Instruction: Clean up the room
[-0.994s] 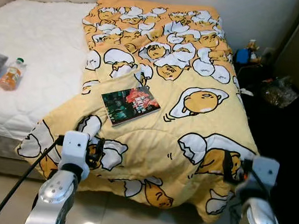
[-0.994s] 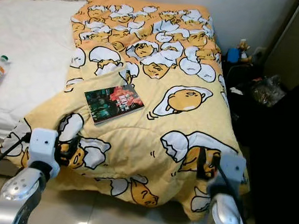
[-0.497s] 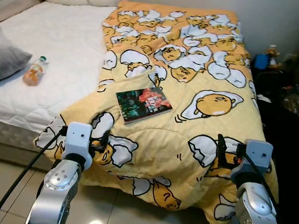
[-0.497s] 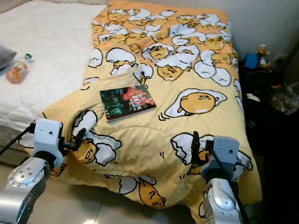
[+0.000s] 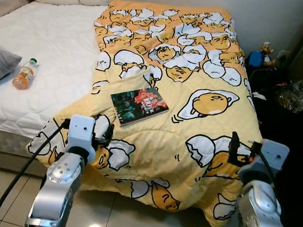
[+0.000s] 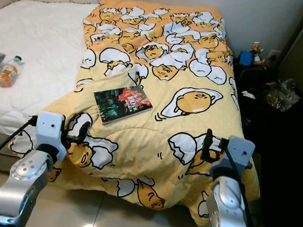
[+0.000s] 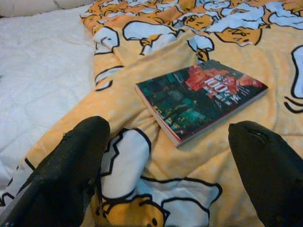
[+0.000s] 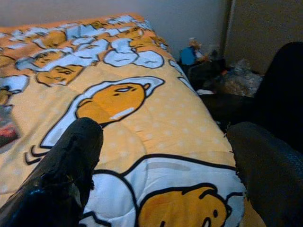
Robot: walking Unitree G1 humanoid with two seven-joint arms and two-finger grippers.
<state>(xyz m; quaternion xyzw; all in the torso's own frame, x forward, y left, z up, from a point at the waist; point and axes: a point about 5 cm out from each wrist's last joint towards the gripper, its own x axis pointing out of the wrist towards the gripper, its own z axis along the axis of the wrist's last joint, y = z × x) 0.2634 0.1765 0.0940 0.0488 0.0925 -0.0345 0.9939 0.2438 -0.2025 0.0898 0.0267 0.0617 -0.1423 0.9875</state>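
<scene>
My left hand [image 7: 165, 161] is hovering fingers apart near the book [image 5: 139, 106]; my right hand [image 8: 165, 165] is waiting apart too. I'm judging tidying barely begun: book, bottle [image 5: 25, 74] and rumpled blanket [image 5: 198, 70] are lying on the bed [image 5: 51, 41].

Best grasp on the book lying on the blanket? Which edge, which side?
Probably the near corner of the book, approached from the foot of the bed by the open left gripper. It lies flat, cover up, on the soft yellow blanket, and that corner shows its page stack, so one finger could press under it.
</scene>
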